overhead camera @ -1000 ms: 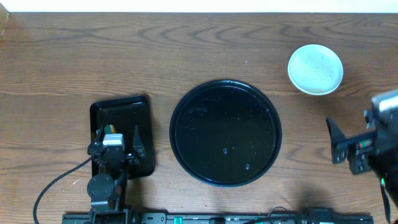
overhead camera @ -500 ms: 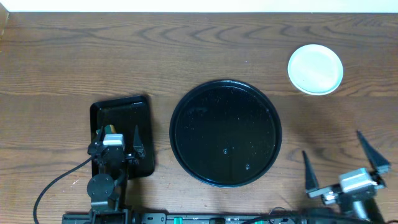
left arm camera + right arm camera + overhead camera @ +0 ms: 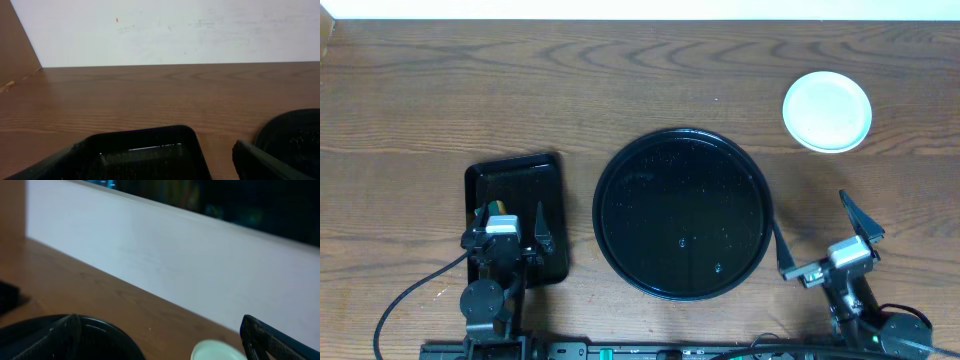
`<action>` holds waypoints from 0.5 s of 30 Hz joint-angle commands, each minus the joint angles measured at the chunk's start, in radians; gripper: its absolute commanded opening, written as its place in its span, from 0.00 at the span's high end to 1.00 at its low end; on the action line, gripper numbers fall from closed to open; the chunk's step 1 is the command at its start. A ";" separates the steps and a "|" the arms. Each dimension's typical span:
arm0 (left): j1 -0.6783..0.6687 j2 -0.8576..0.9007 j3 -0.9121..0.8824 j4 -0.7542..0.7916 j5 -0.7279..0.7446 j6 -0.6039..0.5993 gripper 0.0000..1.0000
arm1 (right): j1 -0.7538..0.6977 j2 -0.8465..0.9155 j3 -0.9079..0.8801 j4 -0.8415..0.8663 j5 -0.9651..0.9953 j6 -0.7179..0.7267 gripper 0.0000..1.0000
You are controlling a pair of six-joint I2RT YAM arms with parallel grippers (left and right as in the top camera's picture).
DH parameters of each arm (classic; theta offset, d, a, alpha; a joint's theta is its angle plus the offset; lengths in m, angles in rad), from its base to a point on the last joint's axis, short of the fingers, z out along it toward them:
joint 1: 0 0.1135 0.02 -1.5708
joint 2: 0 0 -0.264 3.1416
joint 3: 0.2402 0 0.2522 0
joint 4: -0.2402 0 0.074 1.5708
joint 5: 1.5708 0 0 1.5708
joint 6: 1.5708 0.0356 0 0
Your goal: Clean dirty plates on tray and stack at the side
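Note:
The large round black tray point(image 3: 683, 212) sits mid-table with nothing on it; its rim shows in the right wrist view point(image 3: 100, 330) and the left wrist view point(image 3: 295, 130). A pale mint plate point(image 3: 827, 110) sits at the far right, apparently topping a stack; how many plates it holds cannot be told. It also shows in the right wrist view point(image 3: 215, 351). My right gripper point(image 3: 825, 243) is open and empty, just right of the tray's front edge. My left gripper point(image 3: 510, 224) is open and empty over the small rectangular tray.
A small black rectangular tray point(image 3: 520, 180) lies left of the round tray, also seen in the left wrist view point(image 3: 145, 155). A small yellow-green object point(image 3: 498, 208) sits in it under the left gripper. A white wall borders the table's far edge.
My right arm pulled back from beside the plate to the front edge, then shifted a little left and forward next to the tray. The left arm has not moved.

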 commanded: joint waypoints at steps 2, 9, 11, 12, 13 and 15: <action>0.004 -0.006 -0.017 -0.033 0.021 0.010 0.10 | 0.028 -0.011 -0.101 0.059 0.185 0.113 0.01; 0.004 -0.006 -0.017 -0.033 0.021 0.010 0.09 | 0.076 -0.011 -0.249 0.180 0.213 0.038 0.01; 0.004 -0.006 -0.017 -0.033 0.021 0.010 0.09 | 0.090 -0.011 -0.261 0.178 0.214 0.015 0.01; 0.004 -0.006 -0.017 -0.033 0.021 0.010 0.10 | 0.096 -0.011 -0.263 0.174 0.222 0.015 0.01; 0.004 -0.006 -0.017 -0.033 0.021 0.010 0.10 | 0.099 -0.011 -0.264 0.173 0.222 0.015 0.01; 0.004 -0.006 -0.017 -0.033 0.021 0.010 0.09 | 0.101 -0.011 -0.264 0.167 0.221 0.016 0.01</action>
